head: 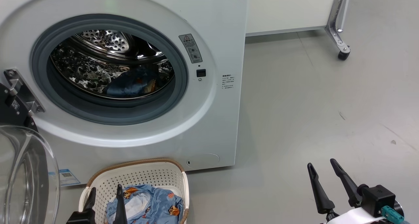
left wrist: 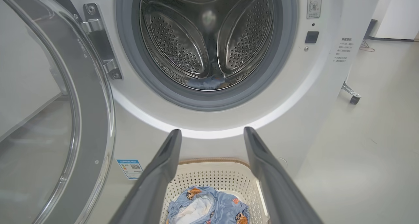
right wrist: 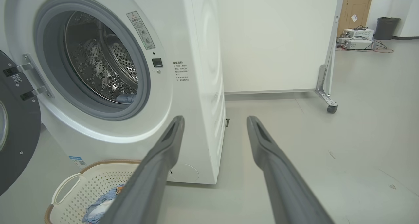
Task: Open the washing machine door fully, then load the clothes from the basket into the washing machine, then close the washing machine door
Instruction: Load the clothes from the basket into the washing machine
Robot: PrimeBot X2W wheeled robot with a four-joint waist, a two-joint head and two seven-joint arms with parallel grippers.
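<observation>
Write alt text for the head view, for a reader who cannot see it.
A washing machine stands with its door swung open at left, a blue garment in its drum. Before it, a basket holds blue printed clothes under the open left gripper; the open right gripper hovers over floor at lower right.

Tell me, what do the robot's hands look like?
The left tool and the right tool each have two long, dark grey fingers tapering to thin tips. Behind the right one sit a black boxy block, a teal plug and a white forearm.

Unobstructed drum mouth (head: 85,70) (door (head: 26,178) aside, left)
</observation>
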